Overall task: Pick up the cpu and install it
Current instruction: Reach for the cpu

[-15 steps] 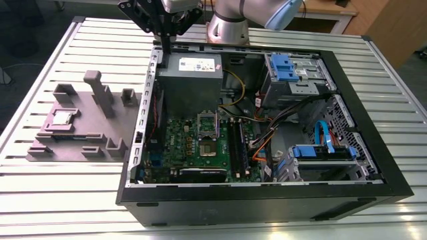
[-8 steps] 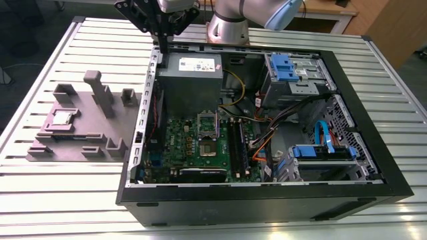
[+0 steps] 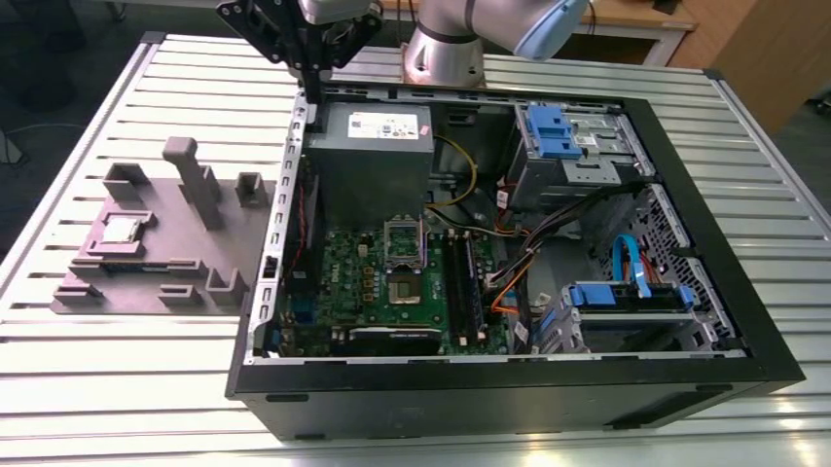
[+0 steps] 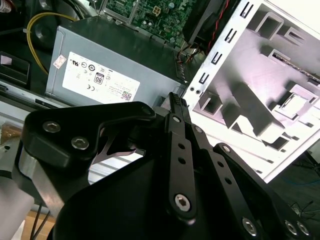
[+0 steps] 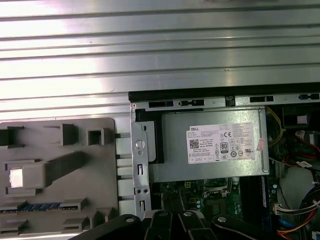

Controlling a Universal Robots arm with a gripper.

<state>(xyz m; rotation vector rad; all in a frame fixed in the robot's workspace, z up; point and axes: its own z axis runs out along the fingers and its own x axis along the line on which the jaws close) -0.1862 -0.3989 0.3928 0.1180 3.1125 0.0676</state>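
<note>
The cpu (image 3: 124,229), a small shiny silver square, lies in a recess of the grey-mauve tray (image 3: 156,282) on the exterior view's left. It shows as a bright square in the first wrist view (image 5: 16,177) and the second wrist view (image 4: 295,105). My gripper (image 3: 310,95) hangs above the open computer case's back left corner, beside the power supply (image 3: 370,146), well away from the cpu. Its black fingers (image 4: 176,115) meet at the tips with nothing between them. The motherboard's socket (image 3: 405,263) sits mid-case with its metal frame raised.
The open black computer case (image 3: 688,175) lies on a ribbed metal table (image 3: 78,389). Inside are blue drive brackets (image 3: 559,131), orange and blue cables (image 3: 624,258) and memory slots (image 3: 461,282). Upright blocks (image 3: 195,180) rise from the tray. The arm's base (image 3: 442,49) stands behind the case.
</note>
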